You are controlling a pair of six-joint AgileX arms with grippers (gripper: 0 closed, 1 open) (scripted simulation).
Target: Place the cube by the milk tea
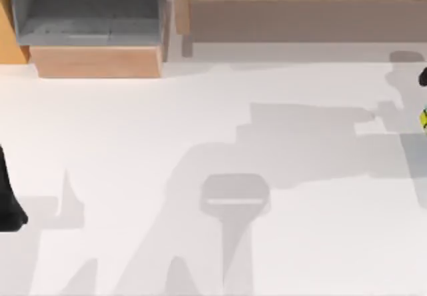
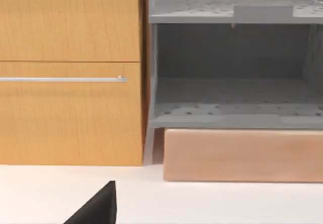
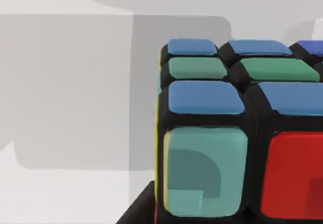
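At the table's [image 1: 133,143] far right edge, the cube [image 3: 227,133] sits close against the right wrist camera; whether that arm's fingers grip it cannot be told. No milk tea is in sight, so the cube risks being set down in the wrong place. The left arm [image 1: 10,196] idles at the left edge, its finger state also unclear.

Wooden cabinet [image 2: 70,72] (grey shelves [image 2: 234,113] alongside)

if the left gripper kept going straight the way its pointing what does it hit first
Judging by the left wrist view, probably the pale wood block under the grey shelf unit, or the wooden drawer front beside it. The white table before them looks free; depth is unclear.
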